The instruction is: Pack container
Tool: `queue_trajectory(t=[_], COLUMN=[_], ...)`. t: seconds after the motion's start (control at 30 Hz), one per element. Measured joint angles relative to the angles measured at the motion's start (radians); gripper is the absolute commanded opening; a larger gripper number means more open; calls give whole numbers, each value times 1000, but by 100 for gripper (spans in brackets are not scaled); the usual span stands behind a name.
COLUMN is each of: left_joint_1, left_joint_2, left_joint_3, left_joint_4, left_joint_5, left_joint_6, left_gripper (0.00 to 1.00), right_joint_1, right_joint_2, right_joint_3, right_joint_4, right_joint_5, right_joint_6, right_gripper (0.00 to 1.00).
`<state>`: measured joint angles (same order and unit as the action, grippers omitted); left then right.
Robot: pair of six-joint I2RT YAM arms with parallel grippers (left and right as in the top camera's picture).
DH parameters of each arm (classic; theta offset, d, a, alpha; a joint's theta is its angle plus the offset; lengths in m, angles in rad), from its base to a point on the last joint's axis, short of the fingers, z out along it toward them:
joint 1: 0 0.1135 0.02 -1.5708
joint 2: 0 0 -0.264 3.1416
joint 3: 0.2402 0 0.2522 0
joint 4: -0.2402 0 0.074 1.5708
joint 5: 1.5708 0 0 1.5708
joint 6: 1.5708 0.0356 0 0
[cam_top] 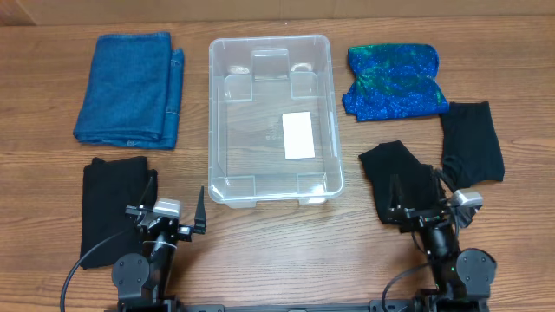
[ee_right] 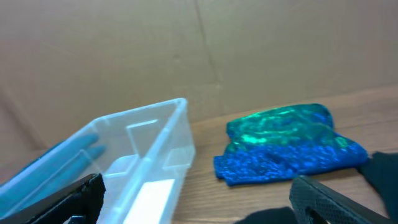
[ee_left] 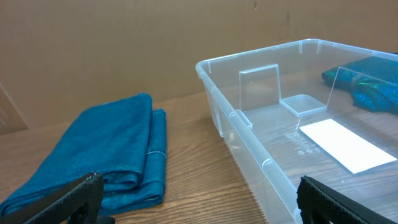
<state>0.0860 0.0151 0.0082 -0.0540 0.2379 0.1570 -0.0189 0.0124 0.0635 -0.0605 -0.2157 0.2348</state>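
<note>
Several folded cloths (cam_top: 128,88) around container (cam_top: 211,113)

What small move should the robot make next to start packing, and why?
Probably lower the right gripper onto the black cloth lying just ahead of it. The container holds only its white label, nothing is packed yet, the right gripper and left gripper are both open and empty, and that cloth is the item nearest the right gripper.

I record on the wooden bench (cam_top: 269,260): a folded blue denim cloth (cam_top: 128,89) at left, a black cloth (cam_top: 113,198) in front of it; at right, a shimmering blue-green cloth (cam_top: 395,81) and two black garments (cam_top: 473,143) (cam_top: 401,178) near it.
</note>
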Motion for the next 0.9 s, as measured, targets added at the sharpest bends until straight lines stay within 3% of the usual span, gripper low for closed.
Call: queue_trajectory(t=[0.13,0.23,0.37,0.5,0.67,0.9], left_joint_1=[0,0,0,0,0,0], left_joint_2=[0,0,0,0,0,0], left_joint_3=[0,0,0,0,0,0], left_joint_4=[0,0,0,0,0,0], left_joint_5=[0,0,0,0,0,0], left_joint_6=[0,0,0,0,0,0], left_gripper=[100,100,100,100,100,100], right_joint_1=[0,0,0,0,0,-39], right_joint_2=[26,120,378,690,950,1041], right_joint_3=[146,332,516,631,766,869], right_joint_4=[-79,-231,-454,-568,-614,-575], right_joint_5=[-16,18,78,63,-76,-183], right_joint_6=[-24,-43,-43,-31,-26,-45], right_gripper=[100,100,100,100,100,100])
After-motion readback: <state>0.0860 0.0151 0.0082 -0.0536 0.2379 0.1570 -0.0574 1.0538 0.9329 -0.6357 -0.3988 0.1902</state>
